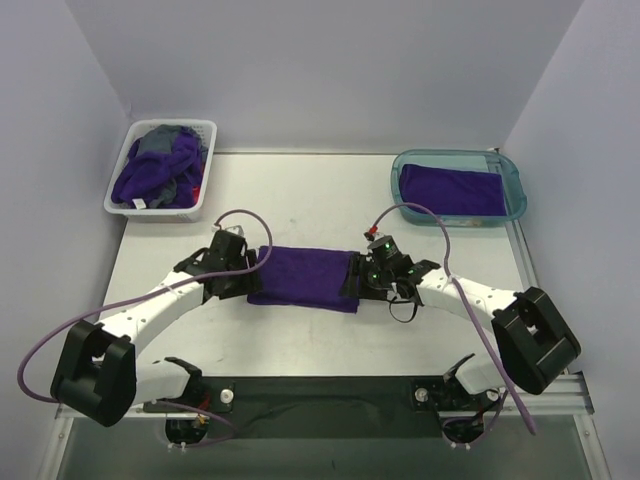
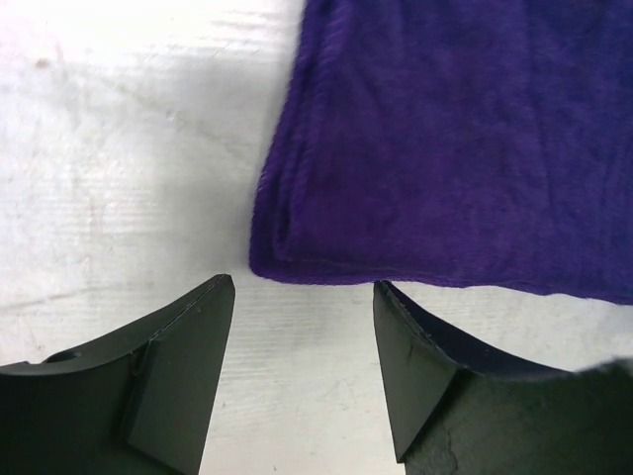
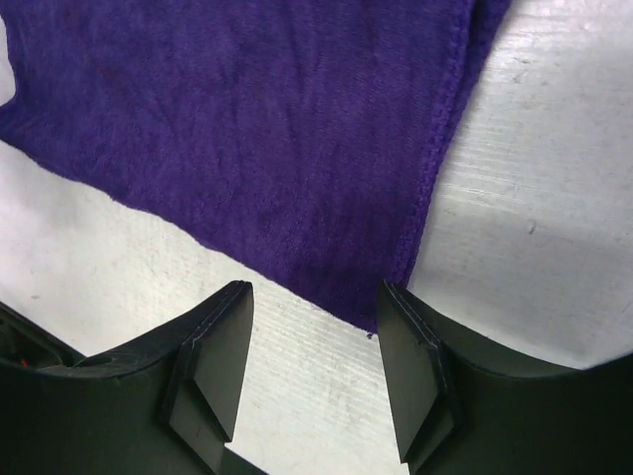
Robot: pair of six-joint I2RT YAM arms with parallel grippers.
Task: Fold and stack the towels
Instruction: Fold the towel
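Both arms reach forward from their bases and bend inward, elbows out to the sides. The wrists meet the folded purple towel [image 1: 303,278] from opposite ends. That towel lies flat mid-counter [image 1: 300,200], long side running left to right.

I see the left tool [image 2: 302,287] low at the towel's left end, pointing right along the counter. It is released: the fingers [image 2: 188,346] stand apart with nothing between them. In the left wrist view the layered folded edge lies just ahead of the fingertips.

The right tool [image 3: 315,292] sits low at the towel's right end, pointing left. It is also released, jaws apart. In its wrist view a hemmed corner of the towel reaches down toward the gap between the fingertips. The cloth lies flat there and I see no pinch.

At the far left corner a white basket [image 1: 118,195] holds a loose heap of purple towels [image 1: 160,172] with some grey cloth. At the far right a teal tray [image 1: 512,185] holds one flat purple towel [image 1: 450,190].
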